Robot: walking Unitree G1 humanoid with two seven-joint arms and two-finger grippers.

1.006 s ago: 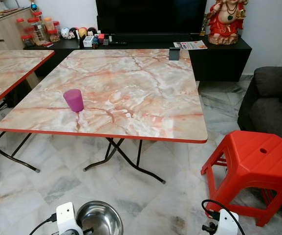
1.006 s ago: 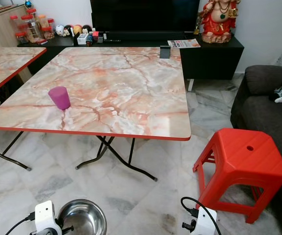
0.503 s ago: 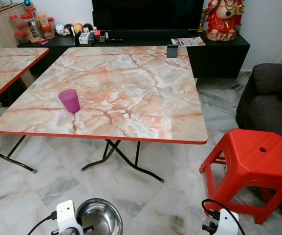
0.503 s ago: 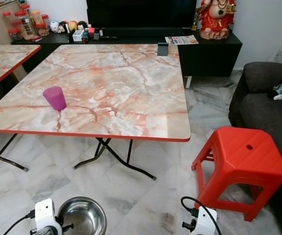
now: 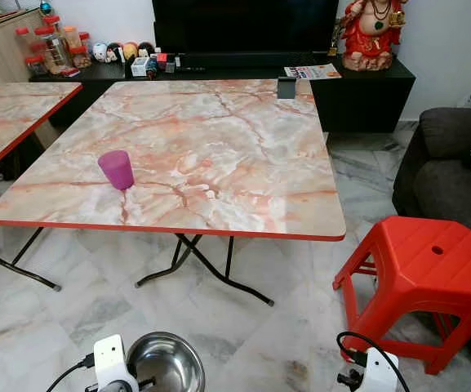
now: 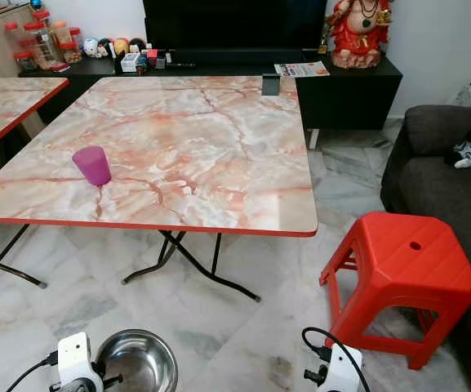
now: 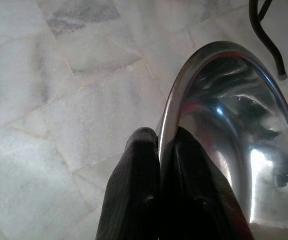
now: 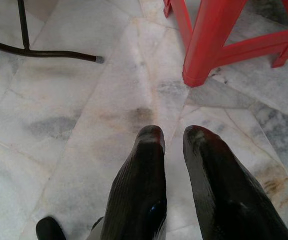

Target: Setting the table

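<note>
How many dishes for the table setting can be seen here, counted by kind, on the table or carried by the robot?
Purple cup, standing on the marble table: 1
Steel bowl, rim clamped in the left pincer: 1
Total: 2

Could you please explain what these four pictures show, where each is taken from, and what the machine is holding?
This is a walking humanoid robot with two arms, each ending in a two-fingered black tool. The two wide pictures come from cameras in its head, looking down at a marble-patterned folding table with a purple cup standing on it and a red stool beside it. The other two come from cameras on its wrists. The left tool pinches the rim of a steel bowl, carried low above the floor. The right tool holds nothing; its fingers are slightly apart above the floor tiles.
</note>
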